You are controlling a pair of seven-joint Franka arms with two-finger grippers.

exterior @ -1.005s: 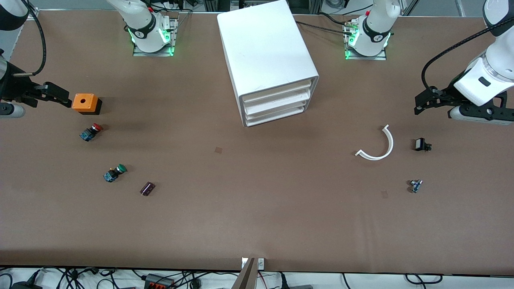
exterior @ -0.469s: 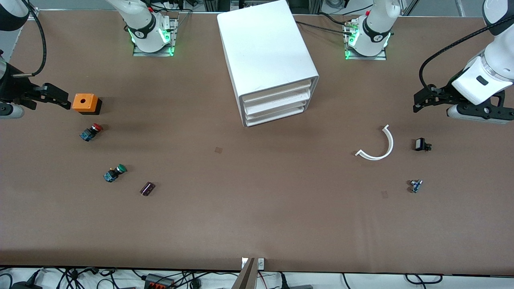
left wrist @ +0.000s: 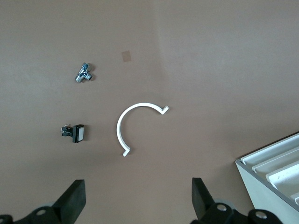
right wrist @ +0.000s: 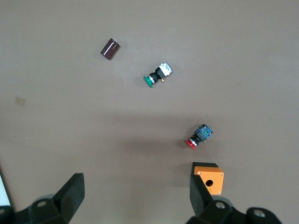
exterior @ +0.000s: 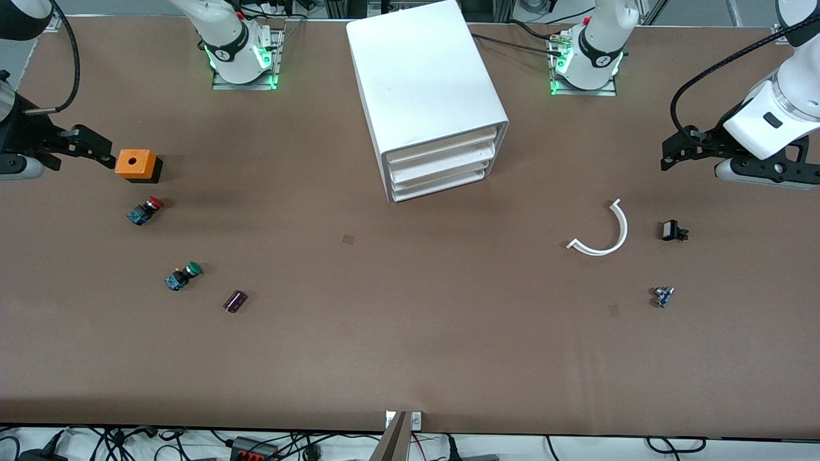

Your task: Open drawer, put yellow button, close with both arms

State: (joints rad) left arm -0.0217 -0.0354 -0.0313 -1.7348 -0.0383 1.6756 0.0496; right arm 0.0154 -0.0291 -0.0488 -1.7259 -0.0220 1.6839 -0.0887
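No yellow-capped button shows in any view. The white drawer cabinet (exterior: 426,89) stands at the middle of the table between the two arm bases, and its three drawers (exterior: 442,169) are shut. A corner of the cabinet shows in the left wrist view (left wrist: 275,172). My left gripper (exterior: 669,157) is open and empty, up over the table at the left arm's end (left wrist: 138,200). My right gripper (exterior: 102,153) is open and empty at the right arm's end (right wrist: 135,198), beside an orange box.
The orange box (exterior: 136,164) has a hole in its top. A red-capped button (exterior: 145,210), a green-capped button (exterior: 184,275) and a dark cylinder (exterior: 234,301) lie near it. At the left arm's end lie a white curved piece (exterior: 605,234), a black part (exterior: 672,231) and a metal part (exterior: 662,296).
The left gripper has shifted slightly toward the bases' side of the table. Nothing on the table has moved.
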